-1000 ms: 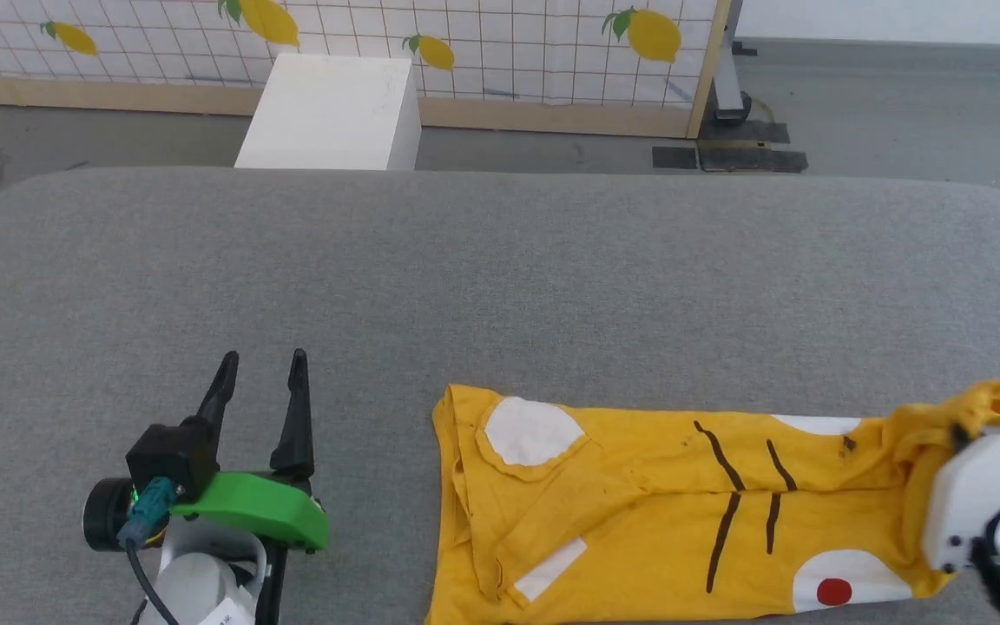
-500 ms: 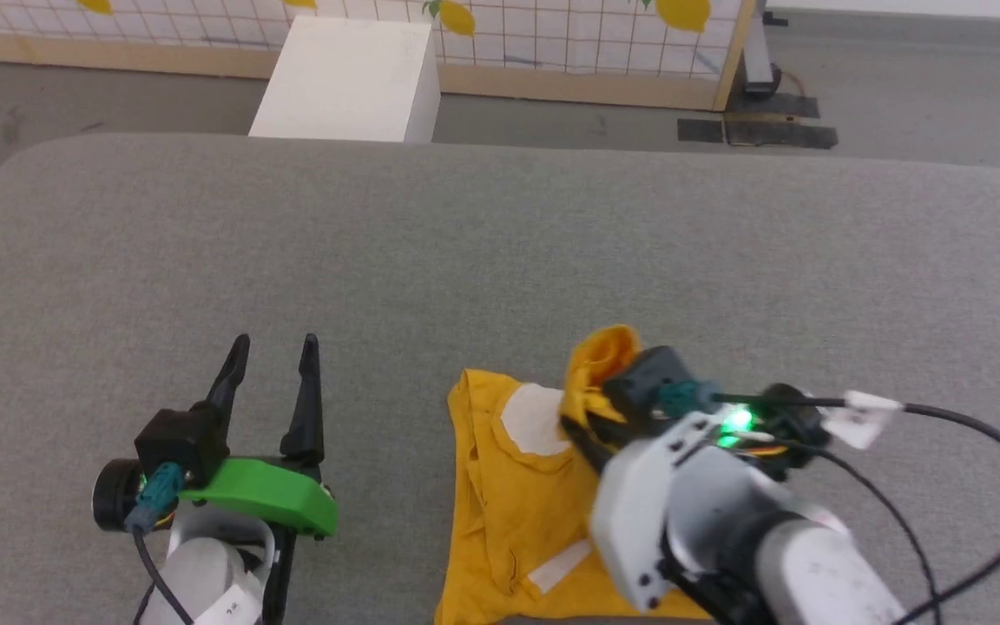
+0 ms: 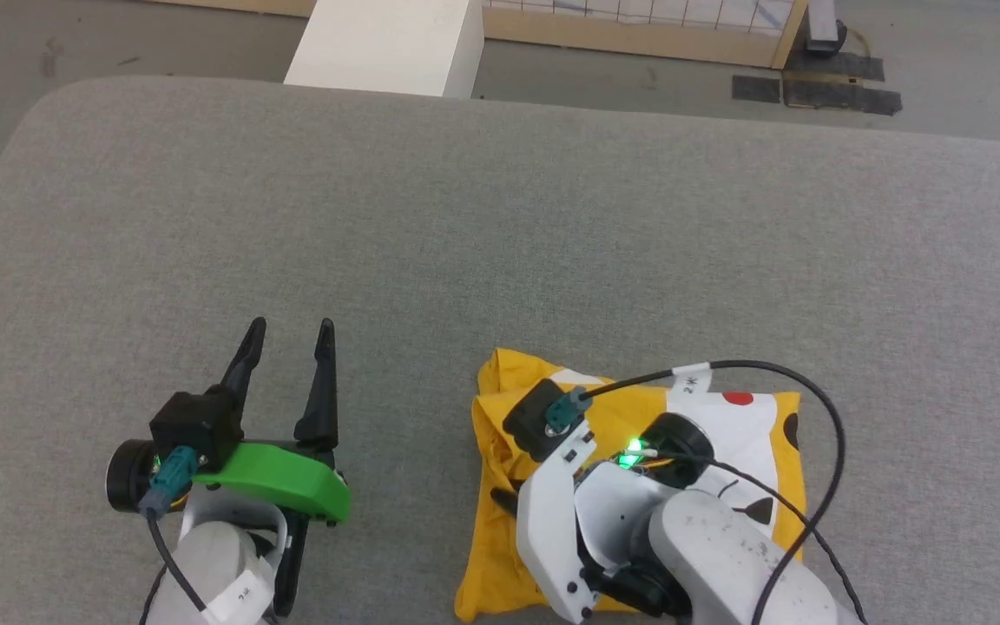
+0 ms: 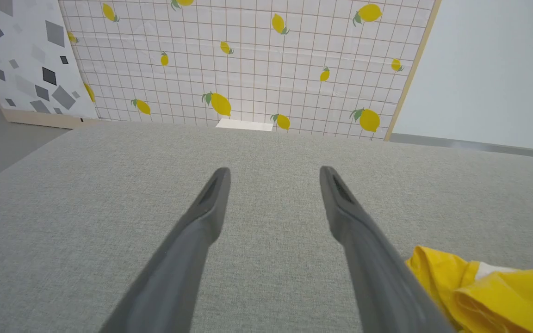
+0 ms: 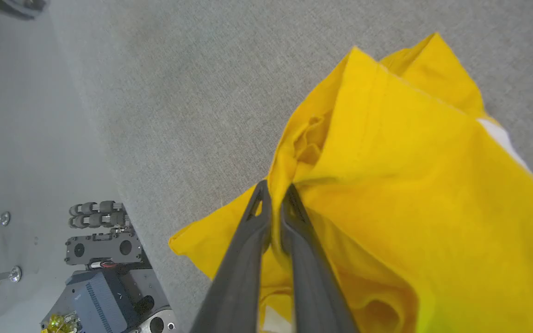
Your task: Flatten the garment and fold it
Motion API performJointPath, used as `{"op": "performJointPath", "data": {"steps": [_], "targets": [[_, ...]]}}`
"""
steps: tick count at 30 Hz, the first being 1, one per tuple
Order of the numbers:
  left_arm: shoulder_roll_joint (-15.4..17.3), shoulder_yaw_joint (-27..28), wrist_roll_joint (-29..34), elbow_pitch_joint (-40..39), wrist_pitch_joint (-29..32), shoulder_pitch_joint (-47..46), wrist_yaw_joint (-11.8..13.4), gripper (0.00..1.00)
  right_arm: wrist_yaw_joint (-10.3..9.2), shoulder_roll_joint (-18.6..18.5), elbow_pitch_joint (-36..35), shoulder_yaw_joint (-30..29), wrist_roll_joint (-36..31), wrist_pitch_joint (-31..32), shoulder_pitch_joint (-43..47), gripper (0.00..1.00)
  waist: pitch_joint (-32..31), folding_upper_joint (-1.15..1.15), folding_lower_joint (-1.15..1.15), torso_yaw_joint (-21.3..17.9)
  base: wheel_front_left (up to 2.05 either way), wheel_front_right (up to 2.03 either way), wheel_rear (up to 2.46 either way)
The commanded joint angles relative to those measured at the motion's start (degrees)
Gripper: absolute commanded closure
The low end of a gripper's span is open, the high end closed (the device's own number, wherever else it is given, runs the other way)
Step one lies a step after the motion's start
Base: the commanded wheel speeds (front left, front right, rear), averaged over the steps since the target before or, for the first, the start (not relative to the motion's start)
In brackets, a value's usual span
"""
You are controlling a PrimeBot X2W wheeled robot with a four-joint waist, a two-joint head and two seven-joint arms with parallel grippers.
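Right claw point(image 5: 275, 187) clamped on doubled-over garment point(image 5: 410, 162), near edge of the bench point(image 3: 500, 217); left claw point(image 3: 289, 334) spread, empty, alongside

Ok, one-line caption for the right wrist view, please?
Right claw pinched shut on a fold of the yellow T-shirt, over the grey padded surface.

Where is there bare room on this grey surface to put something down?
Bare: the whole far half of the grey surface, beyond the garment and the left gripper; also the stretch right of the garment. A narrow strip separates garment and open left gripper. Crowded: near middle, where the right gripper pinches the cloth.
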Motion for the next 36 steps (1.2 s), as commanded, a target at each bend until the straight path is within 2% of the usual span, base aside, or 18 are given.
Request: {"op": "performJointPath", "data": {"steps": [1, 6, 10, 13, 16, 20, 24, 26, 31, 36], "targets": [[-0.4, 0.0, 0.5, 0.2, -0.3, -1.1, -0.3, 0.00, -0.08, 0.1, 1.0, 0.6, 1.0, -0.7, -1.2, 0.00, 0.1, 0.00, 0.00, 0.1, 0.00, 0.00, 0.00], [-0.6, 0.2, 0.6, 0.4, -0.3, -0.9, -0.3, 0.00, -0.08, 0.1, 0.9, -0.1, 5.6, -4.3, -1.9, 0.00, -0.6, 0.00, 0.00, -0.5, 0.00, 0.00, 0.00], [-0.6, 0.7, 0.8, 0.6, -0.3, -0.3, -0.4, 0.00, -0.08, 0.1, -5.7, -3.7, 10.2, -13.0, -0.7, 0.00, -1.7, 0.00, 0.00, -1.5, 0.00, 0.00, 0.00], [-0.5, 1.2, 1.0, 0.4, -0.3, 0.5, -0.4, 0.00, -0.08, 0.1, -12.6, -9.3, 9.3, -23.4, 1.4, 0.00, -2.7, 0.00, 0.00, -2.4, 0.00, 0.00, 0.00], [-0.5, 1.7, 1.1, 0.0, -0.3, 1.3, -0.4, 0.00, -0.08, 0.1, -17.9, -17.3, 4.7, -31.7, 5.9, 0.00, -3.6, 0.00, 0.00, -3.4, 0.00, 0.00, 0.00], [-0.5, 2.1, 1.2, -0.3, -0.3, 2.0, -0.4, 0.00, -0.08, 0.1, -21.9, -28.0, 0.9, -36.6, 13.6, 0.00, -4.3, 0.00, 0.00, -4.4, 0.00, 0.00, 0.00], [-0.5, 2.3, 1.2, -0.6, -0.3, 2.2, -0.5, 0.00, -0.08, 0.1, -21.3, -36.2, 1.8, -36.9, 20.5, 0.00, -4.5, 0.00, 0.00, -5.0, 0.00, 0.00, 0.00], [-0.5, 2.3, 1.2, -0.7, -0.3, 2.2, -0.5, 0.00, -0.08, 0.1, -19.2, -38.5, 3.8, -36.0, 22.8, 0.00, -4.5, 0.00, 0.00, -5.2, 0.00, 0.00, 0.00], [-0.6, 2.1, 1.3, -0.8, -0.3, 2.3, -0.5, 0.00, -0.08, 0.1, -12.3, -39.8, 8.8, -31.1, 25.7, 0.00, -4.6, 0.00, 0.00, -5.1, 0.00, 0.00, 0.00], [-0.7, 1.6, 1.2, -0.5, -0.3, 2.5, -0.6, 0.00, -0.08, 0.1, -3.5, -38.6, 16.7, -25.5, 25.2, 0.00, -4.7, 0.00, 0.00, -4.3, 0.00, 0.00, 0.00]]}}
